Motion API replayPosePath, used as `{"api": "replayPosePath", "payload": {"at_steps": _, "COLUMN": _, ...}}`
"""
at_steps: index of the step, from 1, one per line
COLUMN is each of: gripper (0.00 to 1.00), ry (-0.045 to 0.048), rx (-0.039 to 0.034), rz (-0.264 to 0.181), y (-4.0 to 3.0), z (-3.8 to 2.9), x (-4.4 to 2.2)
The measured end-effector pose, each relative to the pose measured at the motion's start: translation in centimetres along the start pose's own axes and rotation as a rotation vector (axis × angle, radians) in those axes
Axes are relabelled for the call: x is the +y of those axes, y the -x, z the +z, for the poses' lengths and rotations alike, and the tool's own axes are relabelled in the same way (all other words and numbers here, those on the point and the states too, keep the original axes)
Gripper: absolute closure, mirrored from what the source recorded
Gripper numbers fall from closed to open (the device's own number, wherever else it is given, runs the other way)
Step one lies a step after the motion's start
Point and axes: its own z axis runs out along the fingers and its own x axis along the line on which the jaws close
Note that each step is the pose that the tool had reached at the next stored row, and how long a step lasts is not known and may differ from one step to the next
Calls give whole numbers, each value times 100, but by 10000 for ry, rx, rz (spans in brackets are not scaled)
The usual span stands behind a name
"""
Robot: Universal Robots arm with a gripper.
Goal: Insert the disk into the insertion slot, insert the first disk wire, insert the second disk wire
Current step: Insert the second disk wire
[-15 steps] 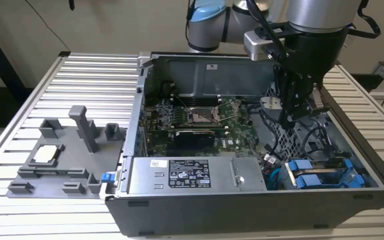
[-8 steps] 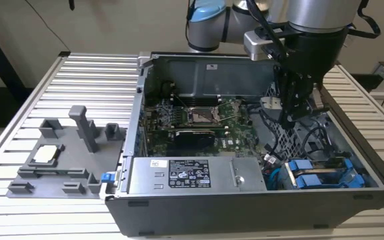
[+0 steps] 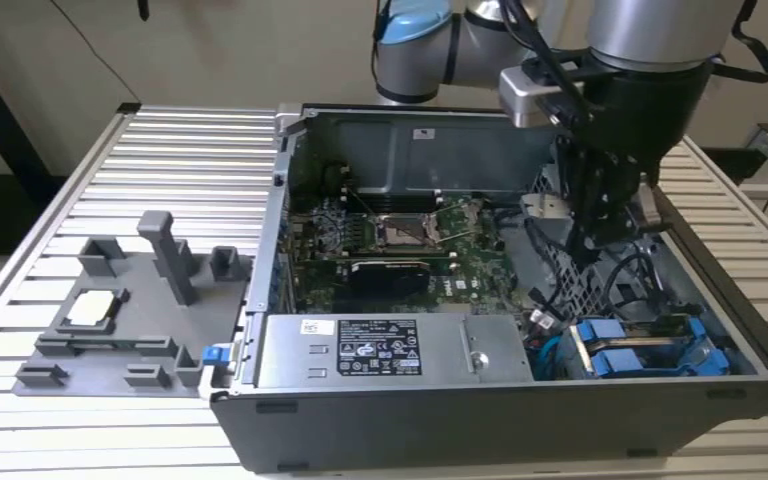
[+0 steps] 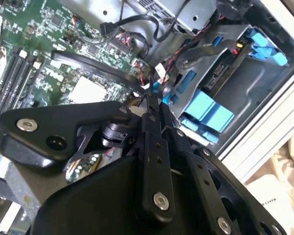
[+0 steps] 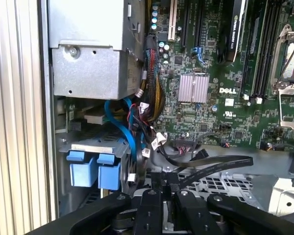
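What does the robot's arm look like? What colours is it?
The arm is made of fat silver-grey tubes, with a light blue cap on one joint. Black cables loop along it. The gripper is black, built from flat bars held together by shiny silver screws.

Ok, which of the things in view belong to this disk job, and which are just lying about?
Job: gripper, blue-framed disk, perforated drive cage, blue cable, black flat cable.
Not the job: green motherboard, power supply, grey fixture tray at the exterior view's left.
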Motion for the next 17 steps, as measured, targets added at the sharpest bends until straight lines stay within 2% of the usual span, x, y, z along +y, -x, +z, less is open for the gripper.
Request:
{"api": "replayPosePath", "payload": {"at_steps": 10, "gripper": 84, "ry": 107, "rx": -7, "rz": -8, "y": -307, "z": 41, "x": -132}}
{"api": "replayPosePath", "payload": {"at_steps": 17, "gripper": 84, "ry": 194, "rx": -13, "rz": -13, "y": -513, "z": 64, "x": -190}}
